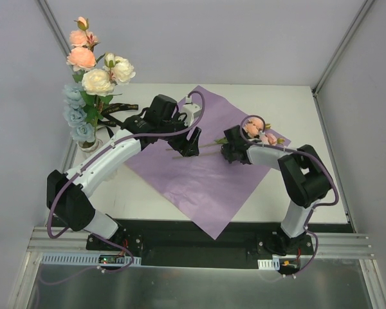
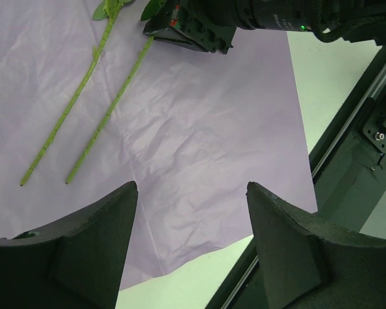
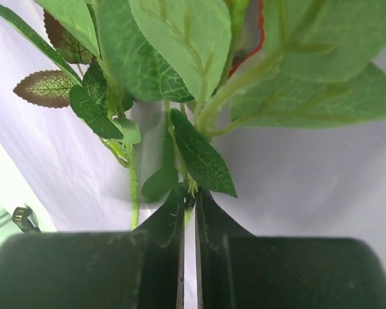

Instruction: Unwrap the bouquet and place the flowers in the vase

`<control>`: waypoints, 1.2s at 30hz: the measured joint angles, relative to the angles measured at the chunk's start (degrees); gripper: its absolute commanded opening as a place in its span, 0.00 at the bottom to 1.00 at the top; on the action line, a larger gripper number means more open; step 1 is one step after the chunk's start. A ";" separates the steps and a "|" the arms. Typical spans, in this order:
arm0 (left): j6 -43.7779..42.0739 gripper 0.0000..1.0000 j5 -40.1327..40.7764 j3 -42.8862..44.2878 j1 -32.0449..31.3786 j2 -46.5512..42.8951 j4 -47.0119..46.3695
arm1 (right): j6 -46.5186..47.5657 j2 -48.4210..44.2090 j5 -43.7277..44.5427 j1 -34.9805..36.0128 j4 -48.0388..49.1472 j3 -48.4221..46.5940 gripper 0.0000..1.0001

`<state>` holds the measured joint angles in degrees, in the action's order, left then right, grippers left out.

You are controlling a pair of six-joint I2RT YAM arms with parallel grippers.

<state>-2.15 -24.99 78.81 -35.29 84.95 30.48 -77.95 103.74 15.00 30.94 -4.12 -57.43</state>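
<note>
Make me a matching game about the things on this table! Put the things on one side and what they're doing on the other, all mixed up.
Things:
1. purple paper
2. vase
3. left end effector
4. right end effector

States:
A. shut on a green flower stem
B. open, holding nothing
C. spread flat on the table
D. standing at the far left corner with roses in it

Pairs: 1-C, 2-D, 3-B, 4-A
</note>
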 measured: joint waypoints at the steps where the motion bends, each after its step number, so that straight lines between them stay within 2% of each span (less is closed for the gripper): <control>1: 0.00 0.68 0.00 0.00 0.00 -0.02 0.00 | 0.09 -0.57 0.31 0.00 0.02 0.50 0.01; 6: 0.00 0.68 0.02 0.00 0.00 -0.42 -0.02 | 1.33 -8.59 2.32 0.02 -1.29 5.20 0.01; 10: 0.00 0.68 0.00 0.00 0.00 -0.66 -0.02 | 5.90 -17.73 4.70 0.07 -2.86 7.56 0.01; 13: 0.00 0.69 -0.04 0.00 0.00 -0.76 -0.04 | 15.39 -22.12 6.95 0.33 -3.15 7.13 0.01; 17: 0.07 0.70 -1.29 0.00 0.00 -1.07 -0.04 | 35.47 -24.76 6.97 1.18 0.72 6.75 0.01; 20: 0.15 0.69 -3.56 -0.02 0.00 -1.86 -0.22 | 50.62 -27.04 -0.17 1.25 7.15 8.83 0.01; 25: 1.09 0.68 -10.73 -1.09 0.00 -4.07 -3.32 | 68.85 -30.82 -24.17 1.25 13.00 10.43 0.01; 30: 4.24 0.69 -16.72 -5.53 0.13 -7.45 -9.68 | 75.49 -31.04 -40.46 3.06 15.80 10.43 0.01; 36: 8.74 0.65 -18.49 -9.49 0.50 -11.30 -16.72 | 77.77 -31.06 -46.64 7.56 17.46 10.40 0.01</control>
<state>6.59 -43.48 69.32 -34.79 73.65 13.76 -0.19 72.69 -31.64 38.50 13.34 -47.03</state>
